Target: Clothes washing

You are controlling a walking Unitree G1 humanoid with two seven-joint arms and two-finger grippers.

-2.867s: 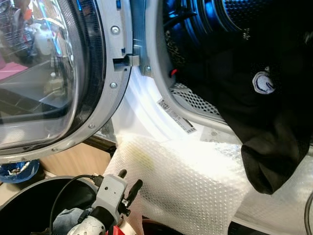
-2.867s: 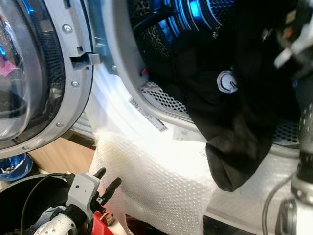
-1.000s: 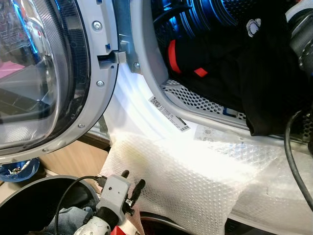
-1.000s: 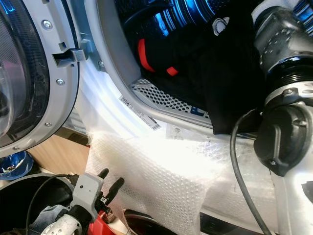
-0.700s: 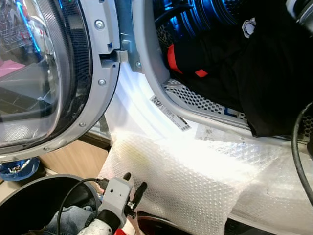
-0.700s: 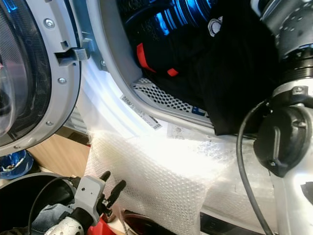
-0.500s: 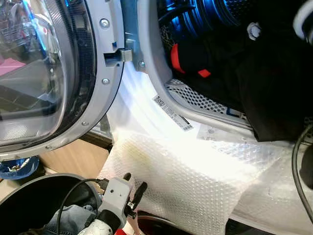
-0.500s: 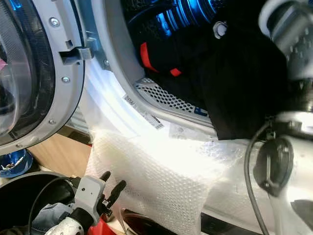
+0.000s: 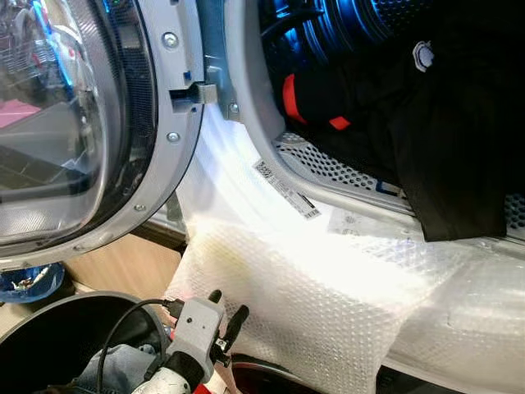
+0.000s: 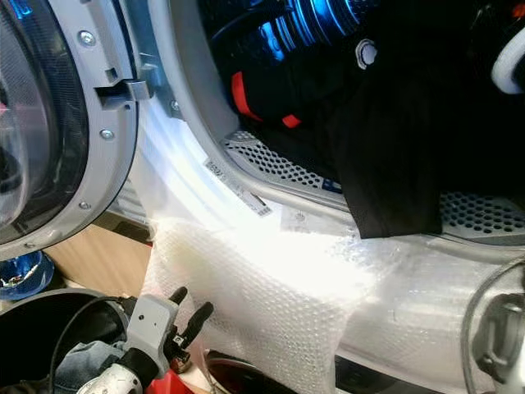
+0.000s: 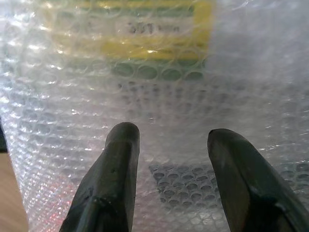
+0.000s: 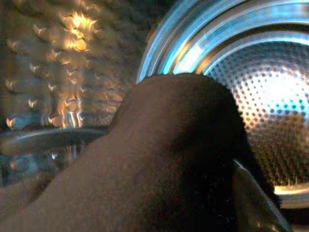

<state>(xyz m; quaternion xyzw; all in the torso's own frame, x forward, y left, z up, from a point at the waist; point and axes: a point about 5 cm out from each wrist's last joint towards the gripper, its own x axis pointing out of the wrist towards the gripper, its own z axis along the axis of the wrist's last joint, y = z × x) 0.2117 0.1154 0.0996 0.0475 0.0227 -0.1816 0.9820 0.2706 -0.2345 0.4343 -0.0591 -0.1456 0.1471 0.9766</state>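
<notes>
Washing machine door (image 9: 74,123) stands swung open at the robot's left, its glass bowl reflecting the room. The drum (image 9: 344,25) is lit blue inside. A black garment (image 9: 443,139) with a small round white badge hangs out of the drum opening, its lower edge draped over the perforated lip and resting just above the bubble wrap (image 9: 303,304) that covers the machine's front below the opening. Deeper in the drum lies further dark clothing with red trim (image 9: 289,92).

Left hand (image 9: 223,316) sits low, near the bubble wrap and above a dark round basket (image 9: 49,336) holding blue-grey fabric. In the left wrist view its two black fingers (image 11: 116,169) are spread apart with nothing between them, pointing at the bubble wrap and a yellow label beneath it.

Right wrist view: dark cloth covers most of the frame in front of the drum's perforated wall (image 12: 270,111); one finger edge (image 12: 251,193) appears beside the cloth. Whether the right hand grips the garment cannot be told.
</notes>
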